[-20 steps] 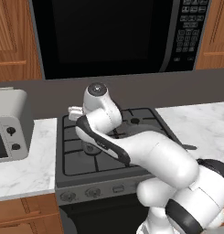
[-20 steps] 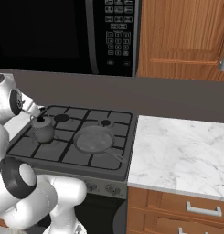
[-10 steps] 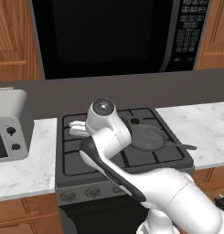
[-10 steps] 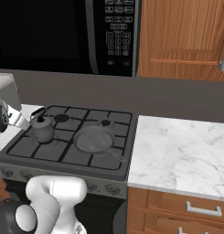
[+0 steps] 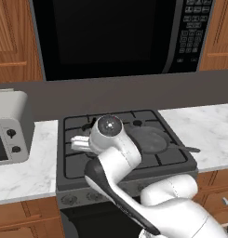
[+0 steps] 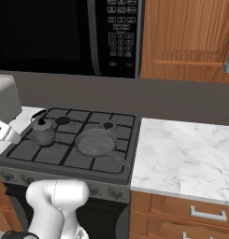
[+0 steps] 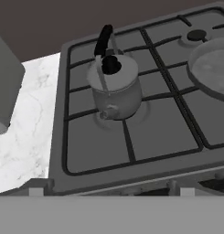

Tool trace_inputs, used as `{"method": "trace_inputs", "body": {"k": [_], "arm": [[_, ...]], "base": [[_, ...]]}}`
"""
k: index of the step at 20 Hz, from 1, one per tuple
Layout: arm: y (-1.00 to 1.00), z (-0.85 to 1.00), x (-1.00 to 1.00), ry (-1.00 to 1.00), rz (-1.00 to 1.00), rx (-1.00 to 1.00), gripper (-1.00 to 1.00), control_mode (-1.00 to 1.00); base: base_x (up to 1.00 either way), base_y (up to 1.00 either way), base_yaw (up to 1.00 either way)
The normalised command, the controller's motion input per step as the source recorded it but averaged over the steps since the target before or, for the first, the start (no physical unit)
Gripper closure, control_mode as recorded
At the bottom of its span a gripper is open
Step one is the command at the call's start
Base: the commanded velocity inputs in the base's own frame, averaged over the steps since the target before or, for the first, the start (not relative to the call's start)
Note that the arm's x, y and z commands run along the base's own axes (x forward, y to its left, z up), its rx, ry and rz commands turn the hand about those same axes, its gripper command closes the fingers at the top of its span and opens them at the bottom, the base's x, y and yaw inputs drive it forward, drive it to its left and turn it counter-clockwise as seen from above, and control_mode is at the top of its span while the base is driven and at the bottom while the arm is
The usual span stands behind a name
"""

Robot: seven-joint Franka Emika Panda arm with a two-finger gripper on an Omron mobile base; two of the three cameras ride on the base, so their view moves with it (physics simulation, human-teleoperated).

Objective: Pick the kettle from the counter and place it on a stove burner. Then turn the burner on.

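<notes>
A kitchen, seemingly a home's: gas stove (image 6: 69, 149), microwave (image 6: 64, 37), marble counter (image 6: 186, 154), wooden cabinets (image 6: 181, 37).

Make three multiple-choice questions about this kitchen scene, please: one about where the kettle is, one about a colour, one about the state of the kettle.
1. Where does the kettle stand?
A. on the marble counter
B. on the stove grates, left of the pan
C. inside the pan

2. What colour is the kettle's arched handle?
A. black
B. white
C. red

3. In what state is the kettle?
A. lying on its side
B. lifted in the pincer
C. upright, with its lid on, free of the robot

Answers:
1. B: the kettle sits on the grates of the stove, with the round grey pan beside it to the right.
2. A: in the hand view the handle arches black over the knobbed lid.
3. C: the kettle rests flat on the grates, lid in place, and nothing of the robot touches it.
</notes>
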Motion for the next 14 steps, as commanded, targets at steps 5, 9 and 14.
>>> {"method": "trace_inputs", "body": {"k": [5, 9, 14], "arm": [[0.10, -0.05, -0.47, -0.14, 0.00, -0.03, -1.00, -1.00], [0.13, -0.22, -0.32, -0.22, 0.02, -0.04, -1.00, -1.00], [0.16, -0.29, -0.22, -0.26, 0.03, -0.04, -1.00, -1.00]], "base": [[0.00, 0.00, 0.00], [0.00, 0.00, 0.00], [0.00, 0.00, 0.00]]}}
